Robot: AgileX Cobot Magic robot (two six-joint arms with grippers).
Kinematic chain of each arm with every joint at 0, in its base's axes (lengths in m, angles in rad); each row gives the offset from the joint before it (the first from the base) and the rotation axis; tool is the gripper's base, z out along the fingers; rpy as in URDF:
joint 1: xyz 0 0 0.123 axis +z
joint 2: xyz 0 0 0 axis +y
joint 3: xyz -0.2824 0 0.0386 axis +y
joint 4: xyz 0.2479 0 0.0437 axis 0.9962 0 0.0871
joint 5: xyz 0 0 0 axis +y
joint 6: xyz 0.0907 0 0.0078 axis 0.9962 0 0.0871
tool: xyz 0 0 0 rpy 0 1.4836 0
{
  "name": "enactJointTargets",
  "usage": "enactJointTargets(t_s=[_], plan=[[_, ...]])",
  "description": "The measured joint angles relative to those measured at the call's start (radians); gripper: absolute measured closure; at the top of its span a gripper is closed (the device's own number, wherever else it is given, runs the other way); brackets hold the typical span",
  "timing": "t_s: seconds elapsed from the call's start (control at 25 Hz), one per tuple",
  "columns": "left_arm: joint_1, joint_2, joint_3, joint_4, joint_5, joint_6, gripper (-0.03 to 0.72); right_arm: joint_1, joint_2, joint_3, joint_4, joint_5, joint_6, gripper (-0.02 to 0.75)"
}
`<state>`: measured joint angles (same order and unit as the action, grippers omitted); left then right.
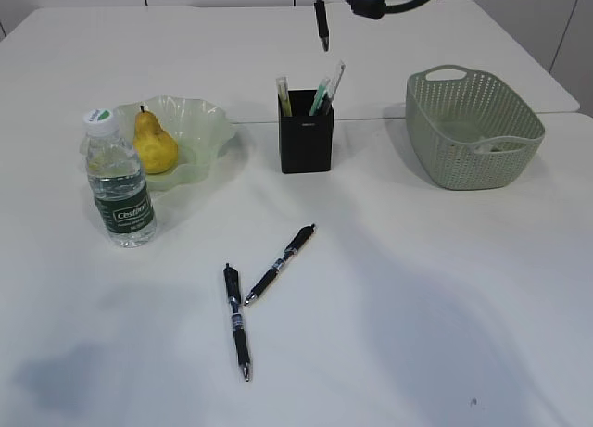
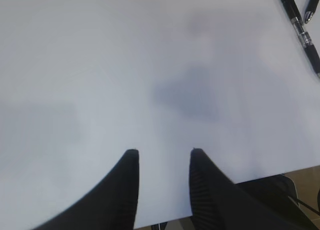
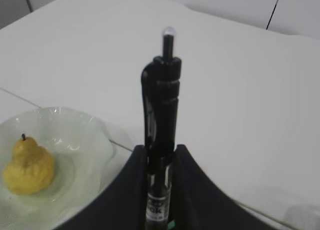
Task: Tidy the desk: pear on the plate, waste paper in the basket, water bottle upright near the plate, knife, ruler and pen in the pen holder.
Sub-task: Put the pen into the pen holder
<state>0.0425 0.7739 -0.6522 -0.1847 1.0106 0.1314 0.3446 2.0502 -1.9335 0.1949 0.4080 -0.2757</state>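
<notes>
1. Nearest the camera on the white desk [image 1: 445, 288]: two black pens lying loose. One [image 1: 237, 320] points almost straight toward the viewer; the other [image 1: 280, 263] lies at a slant just beside its upper end.
2. Left gripper [image 2: 161, 155] seen only in its own wrist view – jaws apart, nothing between them, hovering over bare tabletop near the desk's edge.
3. Further back on the left: water bottle [image 1: 119, 182] upright, white cap on, just in front of the plate [image 1: 206, 131].
4. On that pale green ruffled plate: the yellow pear [image 1: 155, 144], stem up.
5. Centre: black pen holder [image 1: 306, 142] with several pens and thin items sticking out of its top.
6. Right: sage green basket [image 1: 473, 131]; contents too faint to tell.
7. Farthest and highest: right gripper [image 3: 159, 152] clamped on a black pen [image 1: 321, 18] – hanging upright above and behind the pen holder, tip down.
</notes>
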Motion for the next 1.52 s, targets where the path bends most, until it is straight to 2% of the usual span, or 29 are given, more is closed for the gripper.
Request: enactJointTargets(t_s=[0.24,0.4,0.88,1.52], plan=[[0.0,0.0,-0.002,0.0,0.0,0.0,0.449,0.0,0.0,0.19,0.004,-0.385,0.0,0.618],[0.0,0.0,-0.002,0.0,0.0,0.0,0.449,0.0,0.022,0.228,0.007,-0.519,0.01,0.618],[0.0,0.0,-0.004,0.0,-0.015,0.0,0.449,0.013,0.143,0.219,-0.028,-0.648,0.047,0.618],[0.0,0.0,-0.004,0.0,-0.027,0.0,0.449,0.017,0.255,0.205,-0.09,-0.708,0.057,0.618]])
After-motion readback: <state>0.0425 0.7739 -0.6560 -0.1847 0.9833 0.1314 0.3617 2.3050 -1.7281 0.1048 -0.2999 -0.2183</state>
